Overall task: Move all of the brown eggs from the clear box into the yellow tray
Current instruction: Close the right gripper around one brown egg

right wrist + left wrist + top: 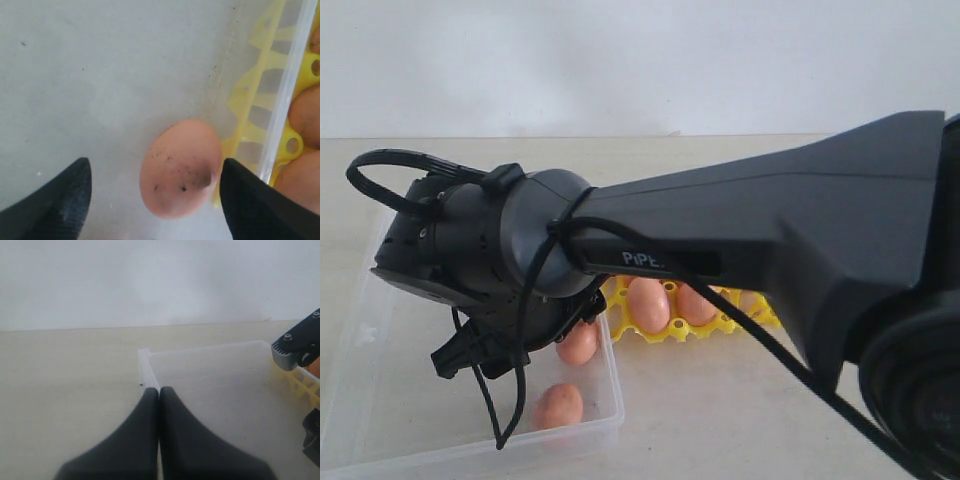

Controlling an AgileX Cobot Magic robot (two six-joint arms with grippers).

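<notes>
**Fig. Right gripper poised over an egg in the box; left gripper shut and empty**

The pale desk (720, 420) carries everything we see. In the exterior view the dark right arm (770, 230) fills most of the frame, reaching across from the right toward the box, with a black cable (380, 165) looped at its wrist.

The box (470, 445) lies on the left part of the desk, its lid off. The tray (665, 332) stands just beside the box's right wall, toward that wall's far end. We cannot tell whether the two touch.

The right gripper (155, 167) hangs low inside the box with its fingers (65, 200) spread wide. One speckled egg (181, 167) lies on the box floor between them, and we see neither finger touching it.

The left gripper (159, 392) is over the bare desk near a corner of the box (145, 355). Its fingers are pressed together and hold nothing.

Of the eggs, we count two in the box. One (578, 343) lies against the right wall next to the tray, and the other (558, 405) lies near the box's near right corner. At least two more (648, 303) sit upright in the cups of the tray, and the arm hides the rest of it.
</notes>
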